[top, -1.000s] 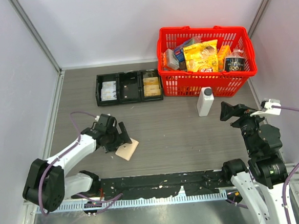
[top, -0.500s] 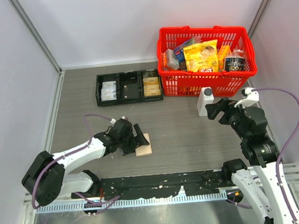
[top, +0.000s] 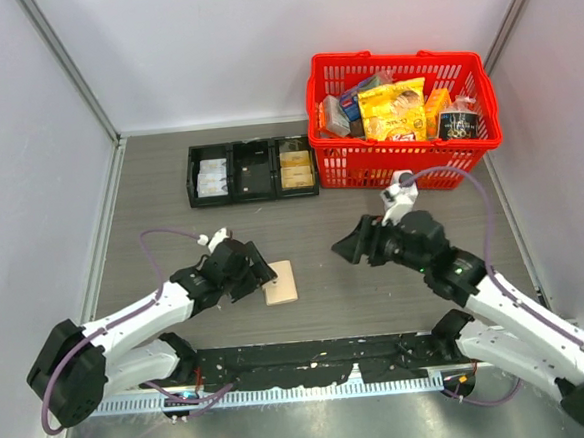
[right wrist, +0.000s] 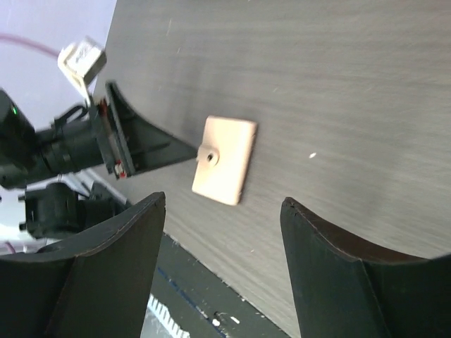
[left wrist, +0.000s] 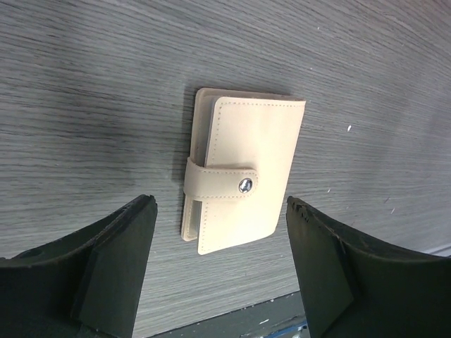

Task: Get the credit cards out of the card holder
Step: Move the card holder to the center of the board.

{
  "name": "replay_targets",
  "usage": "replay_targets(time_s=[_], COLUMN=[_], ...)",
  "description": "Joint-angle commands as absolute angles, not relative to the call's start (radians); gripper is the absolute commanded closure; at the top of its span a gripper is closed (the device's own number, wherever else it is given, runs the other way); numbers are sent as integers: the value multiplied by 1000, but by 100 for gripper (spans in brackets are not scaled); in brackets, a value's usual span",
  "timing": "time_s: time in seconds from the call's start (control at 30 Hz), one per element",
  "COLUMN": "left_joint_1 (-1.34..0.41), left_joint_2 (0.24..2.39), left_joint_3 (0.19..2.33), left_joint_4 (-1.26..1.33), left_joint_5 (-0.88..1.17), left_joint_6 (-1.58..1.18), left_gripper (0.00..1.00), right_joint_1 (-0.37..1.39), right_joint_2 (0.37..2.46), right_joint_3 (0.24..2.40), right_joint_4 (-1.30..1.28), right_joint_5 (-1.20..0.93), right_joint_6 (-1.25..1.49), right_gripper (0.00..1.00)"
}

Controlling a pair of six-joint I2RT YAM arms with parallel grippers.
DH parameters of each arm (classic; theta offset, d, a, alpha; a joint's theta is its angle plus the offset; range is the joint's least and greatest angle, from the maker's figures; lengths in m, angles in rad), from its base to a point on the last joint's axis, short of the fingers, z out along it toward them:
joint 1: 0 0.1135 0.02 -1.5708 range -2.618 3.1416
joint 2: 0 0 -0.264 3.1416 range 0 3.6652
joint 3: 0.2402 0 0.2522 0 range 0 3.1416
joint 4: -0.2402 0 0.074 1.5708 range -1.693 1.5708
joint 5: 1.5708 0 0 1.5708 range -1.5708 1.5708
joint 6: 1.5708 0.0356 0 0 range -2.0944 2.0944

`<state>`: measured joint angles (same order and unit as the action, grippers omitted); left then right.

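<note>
I see the card holder (top: 279, 282) lying flat and closed on the grey surface (top: 325, 244), near its front edge, left of centre. It is tan and stitched, and its snap tab (left wrist: 222, 184) is fastened across the open side with a silver stud.

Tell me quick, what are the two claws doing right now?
Left gripper: open, empty, close to the card holder.
Right gripper: open, empty, in the air.

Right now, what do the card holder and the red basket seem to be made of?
The card holder looks like tan leather or an imitation, matte, with stitched edges and a shiny metal snap. The red basket seems moulded plastic, slightly glossy, with an open lattice wall.
</note>
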<state>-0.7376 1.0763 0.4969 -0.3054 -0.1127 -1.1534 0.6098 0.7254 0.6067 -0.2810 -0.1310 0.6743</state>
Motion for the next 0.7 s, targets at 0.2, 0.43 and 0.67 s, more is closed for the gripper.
replay_targets(time_s=[0.2,0.43,0.67], left_joint_1=[-739,-739,-739], left_joint_2=[1160,1206,1236], left_joint_3=[528,532,522], left_joint_4=[-270,-247,-233], left_joint_5=[-94,-69,-52], left_joint_6=[-1131,-1121,-1121], left_gripper=[24,32,38], right_joint_1=[914,919,920], right_joint_2=[1054,1234,1390], right_joint_3=[525,499,505], right_joint_4=[132,307,405], right_joint_5=[117,61,15], right_joint_6=[856,897,937], right_gripper=[42,48,51])
